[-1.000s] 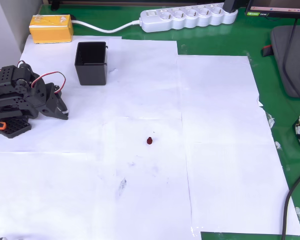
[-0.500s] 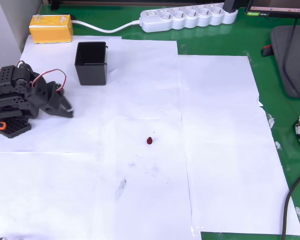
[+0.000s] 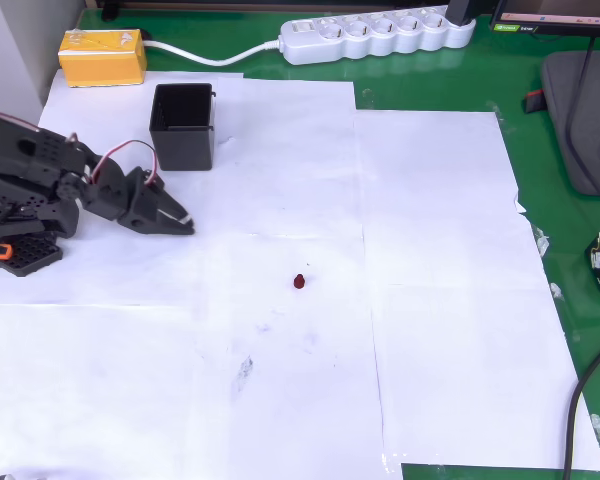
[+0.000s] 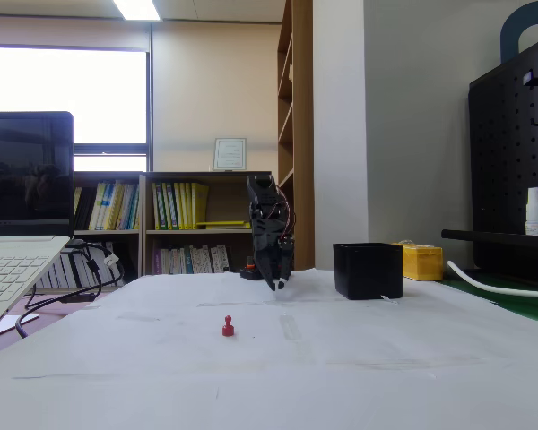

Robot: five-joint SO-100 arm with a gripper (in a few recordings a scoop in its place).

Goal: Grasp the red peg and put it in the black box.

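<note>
The red peg (image 3: 299, 281) is a tiny dark red piece standing on the white paper near the middle of the table, also seen in the fixed view (image 4: 227, 326). The black box (image 3: 183, 125) stands open-topped at the upper left, and in the fixed view (image 4: 368, 270) to the right. My gripper (image 3: 183, 222) reaches out from the left, fingers together and empty, about a hand's width left of the peg and just below the box. In the fixed view the gripper (image 4: 276, 285) points down above the paper, behind the peg.
A yellow block (image 3: 102, 55) lies beyond the box at the top left. A white power strip (image 3: 375, 35) with its cable runs along the far edge. Green mat (image 3: 570, 250) borders the paper on the right, with dark items and cables there. A laptop (image 4: 22, 233) sits at left.
The arm has unfolded from its tucked pose at the left and swung the gripper rightward toward the peg. The peg and the box have not moved.
</note>
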